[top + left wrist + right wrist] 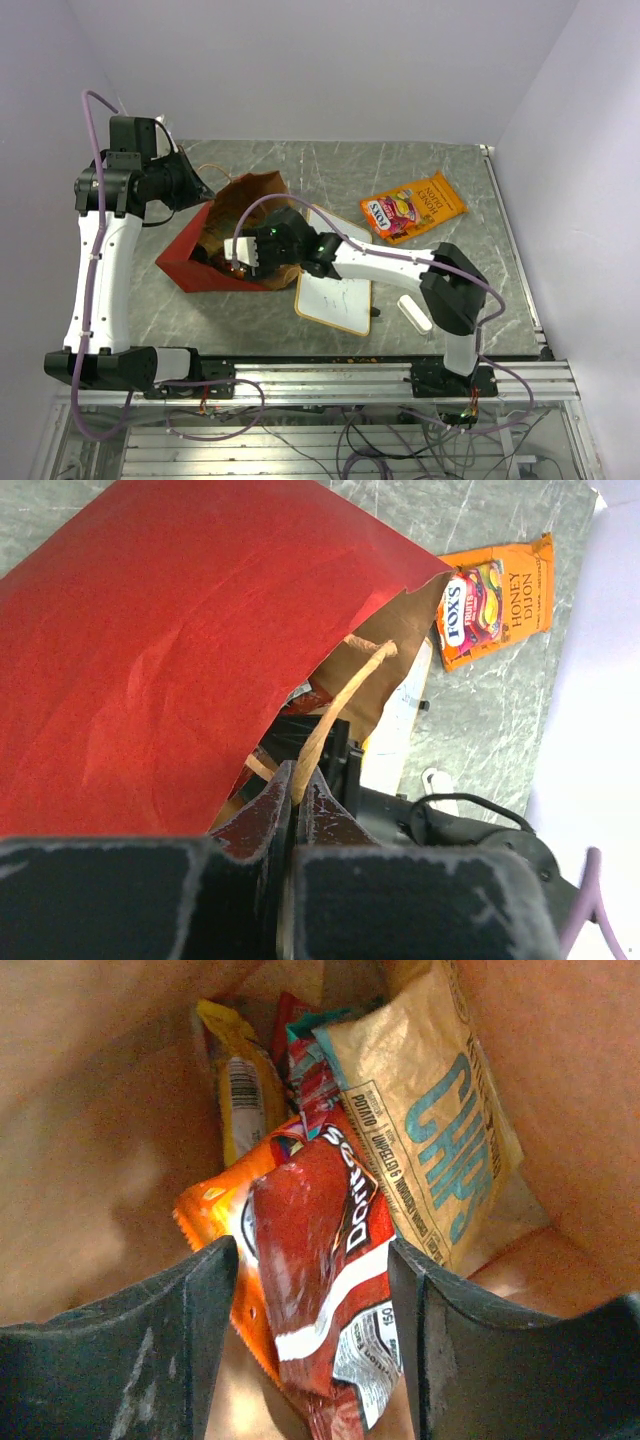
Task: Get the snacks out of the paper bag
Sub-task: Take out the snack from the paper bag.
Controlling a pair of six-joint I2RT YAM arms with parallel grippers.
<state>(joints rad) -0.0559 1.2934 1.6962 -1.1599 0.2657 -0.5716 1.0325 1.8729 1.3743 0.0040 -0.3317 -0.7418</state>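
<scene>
The red paper bag (190, 262) lies on its side, its brown mouth (252, 198) facing right. My left gripper (203, 190) is shut on the bag's string handle (345, 700) and holds the mouth up; the left wrist view shows its tips (295, 780) pinching the string. My right gripper (248, 256) is inside the bag, open (310, 1250), its jaws on either side of a red Doritos packet (310, 1220). Under that packet lies an orange one (210, 1210). Behind are a brown chips packet (430, 1130), a yellow bar (243, 1090) and a teal-edged packet (305, 1055). An orange packet (413, 207) lies outside on the table.
A wood-framed whiteboard (335, 292) lies just right of the bag, under my right arm. A white eraser block (415, 314) lies by the right arm's base. The grey table (330, 165) ends at a metal rail in front; walls stand behind and to the right.
</scene>
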